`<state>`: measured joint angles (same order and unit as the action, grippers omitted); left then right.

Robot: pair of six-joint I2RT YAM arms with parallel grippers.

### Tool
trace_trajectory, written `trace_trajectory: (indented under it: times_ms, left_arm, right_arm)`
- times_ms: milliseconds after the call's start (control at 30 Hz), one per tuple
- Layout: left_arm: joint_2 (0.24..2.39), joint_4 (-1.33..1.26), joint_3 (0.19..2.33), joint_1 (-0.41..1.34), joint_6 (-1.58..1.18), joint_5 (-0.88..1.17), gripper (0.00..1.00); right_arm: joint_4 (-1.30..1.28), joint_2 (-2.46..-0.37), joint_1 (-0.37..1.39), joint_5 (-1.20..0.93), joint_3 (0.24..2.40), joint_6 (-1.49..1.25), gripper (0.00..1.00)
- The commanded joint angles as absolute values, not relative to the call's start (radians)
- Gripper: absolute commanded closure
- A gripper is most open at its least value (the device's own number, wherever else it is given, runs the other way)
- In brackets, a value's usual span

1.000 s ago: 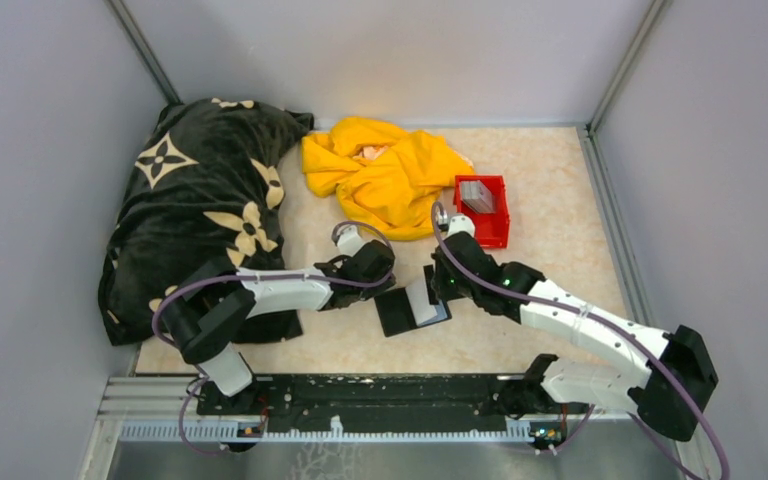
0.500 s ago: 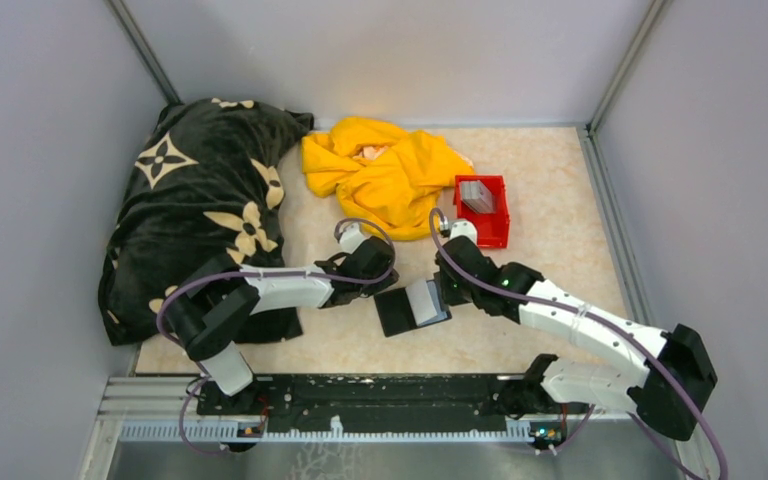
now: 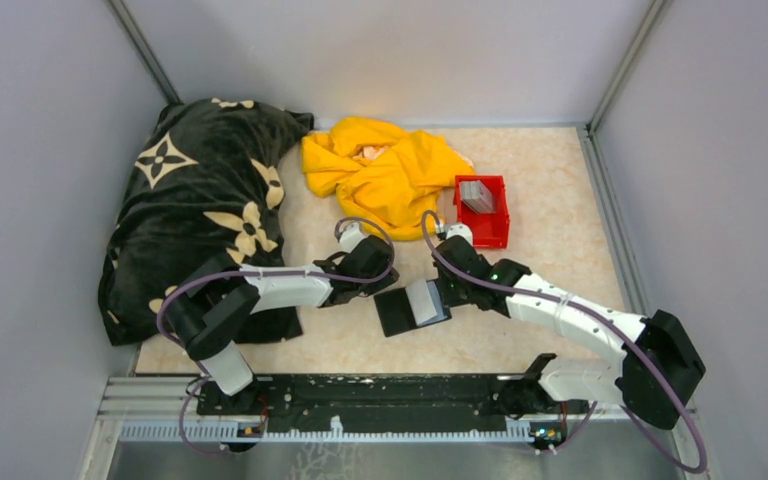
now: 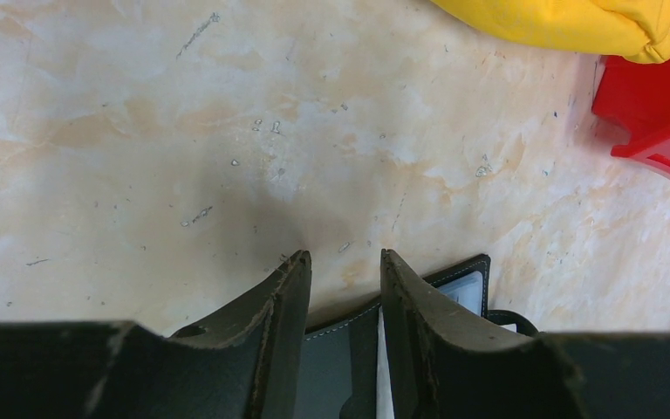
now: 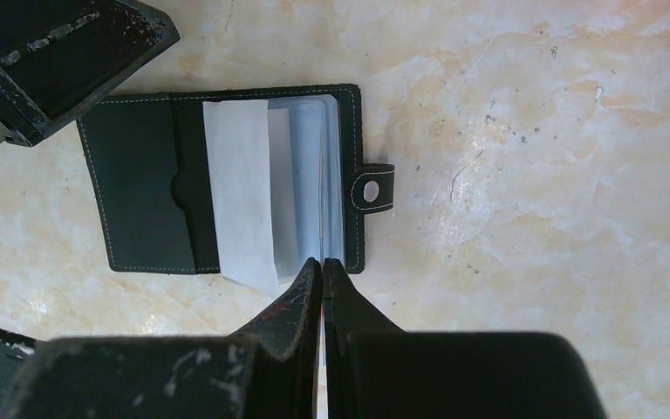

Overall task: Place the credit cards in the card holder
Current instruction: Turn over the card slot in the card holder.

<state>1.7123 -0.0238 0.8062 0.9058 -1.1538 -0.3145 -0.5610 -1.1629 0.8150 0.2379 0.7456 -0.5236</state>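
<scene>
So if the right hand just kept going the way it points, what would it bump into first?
The open card holder. The right hand is shut, and its tips point straight at the holder's clear slotted side, already at its near edge. How high the tips sit above it is hard to judge.

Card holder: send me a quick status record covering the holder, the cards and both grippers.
card holder: open flat on the table, snap tab unfastened
credit cards: grey stack in the red bin
right gripper: shut, tips at the edge of the holder's sleeves; a thin edge-on sliver shows ahead of them, cannot tell if it is a card
left gripper: jaws apart over the holder's cover edge; contact unclear
cards already in holder: cannot tell
</scene>
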Motion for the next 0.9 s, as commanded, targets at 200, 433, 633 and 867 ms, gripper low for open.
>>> trace_trajectory:
  times_ms: [200, 433, 633, 867]
  left_arm:
    - [1.84, 0.252, 0.703, 0.896, -1.105, -0.249, 0.56]
    - [1.844, 0.252, 0.703, 0.895, -1.106, -0.245, 0.56]
    - [1.85, 0.249, 0.702, 0.894, -1.104, -0.242, 0.56]
    - [1.856, 0.246, 0.698, 0.894, -1.103, -0.242, 0.56]
  right_arm:
    - [-0.494, -1.181, 0.787, 0.207, 0.723, -0.497, 1.0]
    - [-0.478, -1.198, 0.78, 0.193, 0.718, -0.495, 1.0]
    - [-0.469, -1.2, 0.77, 0.176, 0.715, -0.495, 1.0]
    - [-0.451, -1.178, 0.725, 0.118, 0.695, -0.512, 1.0]
